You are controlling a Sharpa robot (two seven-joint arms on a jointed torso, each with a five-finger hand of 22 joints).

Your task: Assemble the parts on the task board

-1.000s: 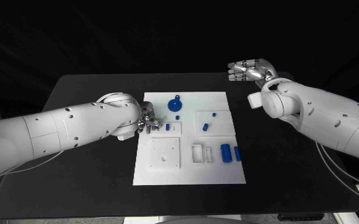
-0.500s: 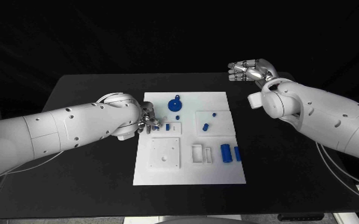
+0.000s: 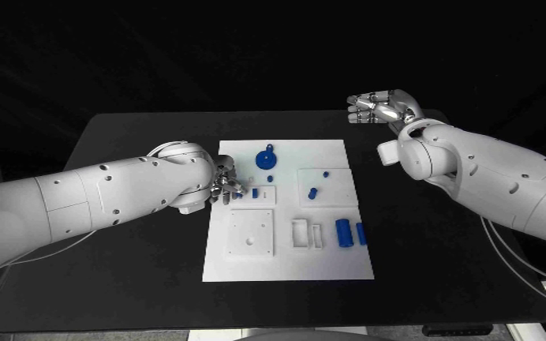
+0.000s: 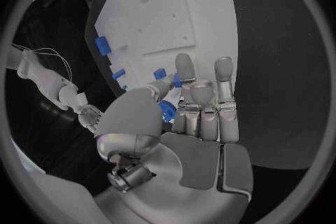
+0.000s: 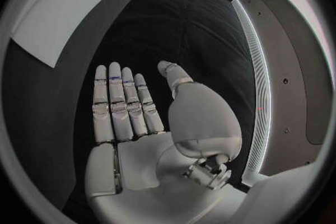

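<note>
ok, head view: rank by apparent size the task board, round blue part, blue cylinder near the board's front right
1. task board
2. round blue part
3. blue cylinder, close to the round part in apparent size, so that order is unsure.

Lab: black table (image 3: 136, 238), white task board (image 3: 290, 266).

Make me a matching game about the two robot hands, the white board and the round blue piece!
Things:
1. left hand
2. right hand
3. task board
4. round blue piece

States:
A. white, flat in the middle of the black table
B. lies on the far part of the board
C. holds a small blue part at the board's left edge
D. holds nothing, fingers straight, over bare table beyond the board's far right corner

Pairs: 1-C, 2-D, 3-A, 4-B
</note>
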